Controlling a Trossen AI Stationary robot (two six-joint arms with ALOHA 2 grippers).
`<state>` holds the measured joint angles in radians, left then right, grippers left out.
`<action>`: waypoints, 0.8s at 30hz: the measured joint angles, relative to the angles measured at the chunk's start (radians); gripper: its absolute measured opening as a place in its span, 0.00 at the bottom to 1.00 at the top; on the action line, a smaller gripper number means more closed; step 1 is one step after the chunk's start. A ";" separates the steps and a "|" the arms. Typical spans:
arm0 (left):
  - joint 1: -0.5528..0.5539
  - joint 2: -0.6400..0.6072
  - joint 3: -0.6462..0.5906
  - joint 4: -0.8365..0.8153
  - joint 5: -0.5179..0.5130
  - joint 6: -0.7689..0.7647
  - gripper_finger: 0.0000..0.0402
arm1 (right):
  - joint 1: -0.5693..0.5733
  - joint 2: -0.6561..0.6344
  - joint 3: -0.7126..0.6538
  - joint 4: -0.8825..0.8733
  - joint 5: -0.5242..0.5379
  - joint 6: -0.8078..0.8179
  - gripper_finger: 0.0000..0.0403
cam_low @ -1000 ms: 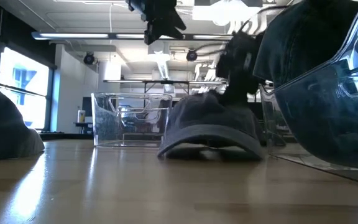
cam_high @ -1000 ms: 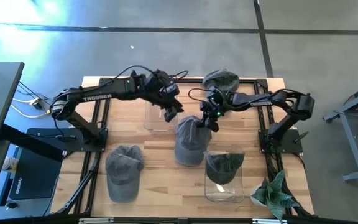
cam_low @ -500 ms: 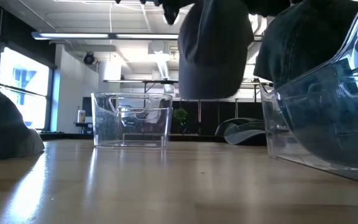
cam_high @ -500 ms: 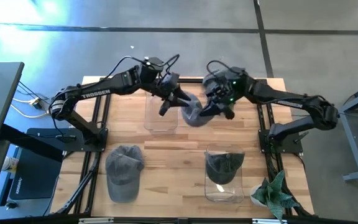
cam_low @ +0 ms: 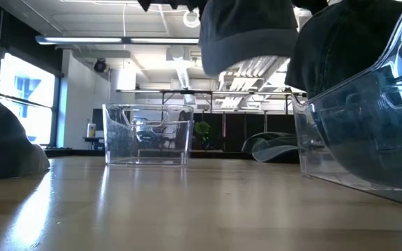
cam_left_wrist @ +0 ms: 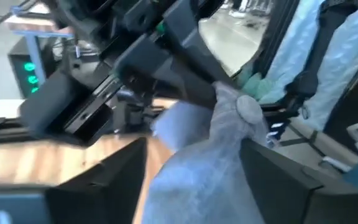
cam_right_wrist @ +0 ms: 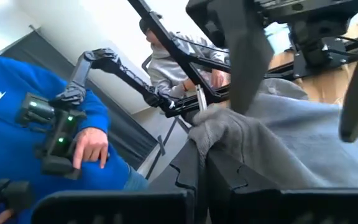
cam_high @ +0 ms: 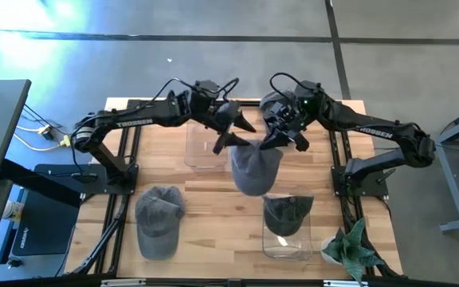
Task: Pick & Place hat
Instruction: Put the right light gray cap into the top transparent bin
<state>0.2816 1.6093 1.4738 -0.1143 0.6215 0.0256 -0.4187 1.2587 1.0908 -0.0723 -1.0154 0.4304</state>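
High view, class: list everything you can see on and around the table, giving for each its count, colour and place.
held hat: one, grey, hanging above the table's middle
other hats: three, grey; front left on the wood, in the front right bin, back edge
clear bins: two, see-through; front right and back centre
plant: one, green, front right corner
table: one, light wood
left gripper: one, dark, jaws spread beside the held hat's top
right gripper: one, dark, jaws shut on the held hat

A lifted hat hangs between the left gripper and right gripper, with one clear bin to its left and another bin, holding a hat, in front of it.
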 joint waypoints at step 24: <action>-0.020 0.048 0.000 -0.002 0.434 -0.214 0.54 | -0.053 -0.004 -0.001 -0.029 -0.044 0.016 0.02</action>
<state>0.2618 1.6572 1.4739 -0.1161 1.0553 -0.1886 -0.4713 1.2545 1.0901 -0.1008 -1.0589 0.4465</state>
